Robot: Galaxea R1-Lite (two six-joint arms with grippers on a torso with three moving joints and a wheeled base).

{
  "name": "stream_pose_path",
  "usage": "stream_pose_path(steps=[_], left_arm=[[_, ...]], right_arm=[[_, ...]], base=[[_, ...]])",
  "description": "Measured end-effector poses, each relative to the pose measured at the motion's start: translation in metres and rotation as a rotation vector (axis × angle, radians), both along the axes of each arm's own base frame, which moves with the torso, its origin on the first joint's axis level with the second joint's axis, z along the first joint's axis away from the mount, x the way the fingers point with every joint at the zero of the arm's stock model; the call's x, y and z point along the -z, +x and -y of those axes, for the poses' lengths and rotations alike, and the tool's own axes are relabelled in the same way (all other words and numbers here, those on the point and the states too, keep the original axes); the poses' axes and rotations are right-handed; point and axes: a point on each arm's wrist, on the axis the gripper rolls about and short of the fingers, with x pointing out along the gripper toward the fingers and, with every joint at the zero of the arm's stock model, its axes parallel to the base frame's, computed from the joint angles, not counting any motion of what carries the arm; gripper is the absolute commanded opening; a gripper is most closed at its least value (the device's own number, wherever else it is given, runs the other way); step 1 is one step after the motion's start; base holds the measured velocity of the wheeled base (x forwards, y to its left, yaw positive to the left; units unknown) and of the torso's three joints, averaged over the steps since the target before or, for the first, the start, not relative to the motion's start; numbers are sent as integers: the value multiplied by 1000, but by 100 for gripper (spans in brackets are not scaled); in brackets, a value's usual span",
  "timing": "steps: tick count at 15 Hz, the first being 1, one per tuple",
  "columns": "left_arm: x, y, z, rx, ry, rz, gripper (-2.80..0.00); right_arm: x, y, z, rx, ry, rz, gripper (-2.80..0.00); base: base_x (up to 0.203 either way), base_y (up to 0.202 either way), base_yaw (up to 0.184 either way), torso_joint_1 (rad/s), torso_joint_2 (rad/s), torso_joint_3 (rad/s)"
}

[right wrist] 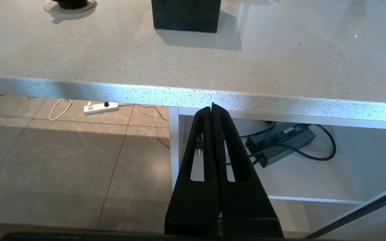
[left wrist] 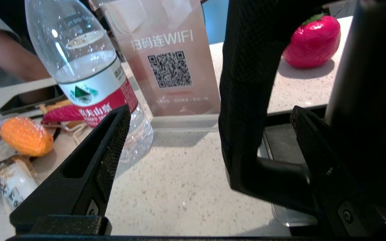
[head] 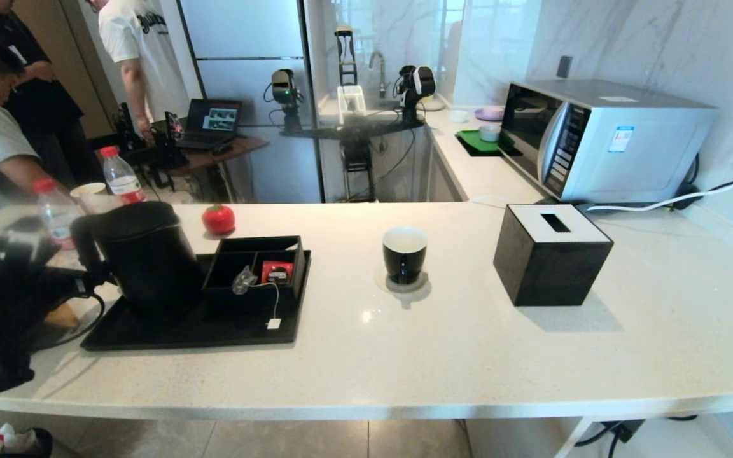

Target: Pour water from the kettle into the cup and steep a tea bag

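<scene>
Risk sits mostly at the far left of the counter (head: 443, 356), where the left gripper (left wrist: 209, 157) has its jaws spread wide on either side of the loop handle of the kettle (head: 147, 257), not yet clamped. The handle lies off-centre between them, close to one jaw, so a close from here may catch it skewed and let the tall kettle swing or tip as it lifts off the black tray (head: 150, 334). A water bottle (left wrist: 85, 73) stands just beside the outer jaw and could be knocked over; its red label carries Chinese characters, too cropped to read fully. Behind it a clear sign (left wrist: 166, 57) reads "扫码连WIFI" above a QR code. A red tomato-shaped toy (left wrist: 313, 40) lies beyond the handle.

Moving right, the tea bag (head: 244, 280) hangs over the edge of the black compartment box (head: 258, 267) on the tray, string and tag trailing down; a dragged kettle could snag it. The cup (head: 404, 254) stands on a coaster mid-counter, well apart from the kettle, so a long carry risks sloshing. Farther right stands a black tissue box (head: 548, 254).

The right gripper (right wrist: 213, 110) hangs parked in front of the counter edge, jaws pressed together, empty.
</scene>
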Motion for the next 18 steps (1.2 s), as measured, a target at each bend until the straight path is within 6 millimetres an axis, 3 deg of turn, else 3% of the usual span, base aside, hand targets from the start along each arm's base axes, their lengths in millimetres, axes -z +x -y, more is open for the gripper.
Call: stream_pose_path(steps=[8, 18], left_arm=[[2, 18, -3, 64, 26, 38, 0], [0, 21, -3, 59, 35, 49, 0]], right_arm=[[0, 0, 0, 0, 0, 0, -280], [0, 0, 0, 0, 0, 0, -280]], base=[[0, 0, 0, 0, 0, 0], [0, 0, 0, 0, 0, 0]])
